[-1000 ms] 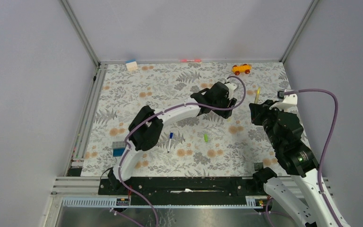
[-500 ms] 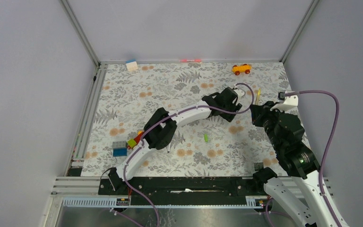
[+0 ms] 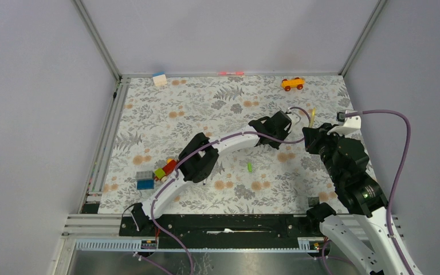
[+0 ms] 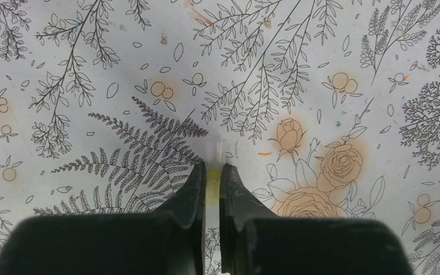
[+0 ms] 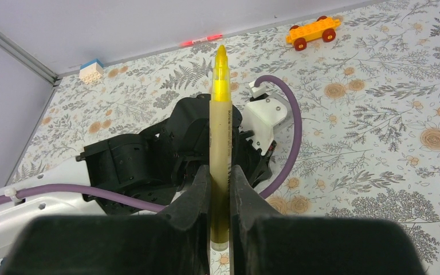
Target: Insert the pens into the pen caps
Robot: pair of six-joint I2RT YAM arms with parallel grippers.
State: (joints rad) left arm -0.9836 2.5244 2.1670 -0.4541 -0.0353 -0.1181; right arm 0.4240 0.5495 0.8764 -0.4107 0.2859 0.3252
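- Our right claw [image 5: 220, 173] is clamped on the yellow pen [image 5: 220, 132], gripping the lower barrel. The bright yellow tip points up and away, clear of the bench [image 3: 206, 103].
- Our left claw [image 4: 212, 173] faces down at the bench. Its fingers [image 4: 193, 192] are almost together, pinching a small pale tube [image 4: 219, 150].
- The tube's see-through end sticks out just past the fingertips, and we see a yellowish tint between the fingers. We cannot tell whether it touches the bench.
- From above, the two claws sit near each other at the right-centre of the bench. The left arm [image 3: 229, 140] stretches across from the near left corner.
- In the right wrist view, the left arm's wrist lies just behind the yellow pen.
- A green cap [image 3: 250, 167] lies on the bench nearer to us, apart from both claws.
- A pink pen [image 3: 231, 73] lies along the far edge of the bench, well away from both claws.
- An orange car [image 3: 293, 83] stands at the far right, and a white-and-blue brick [image 3: 160, 79] at the far left.
- A red-green-yellow brick stack [image 3: 165, 169] sits beside the left arm's elbow, with a blue brick [image 3: 145, 184] just nearer the edge.
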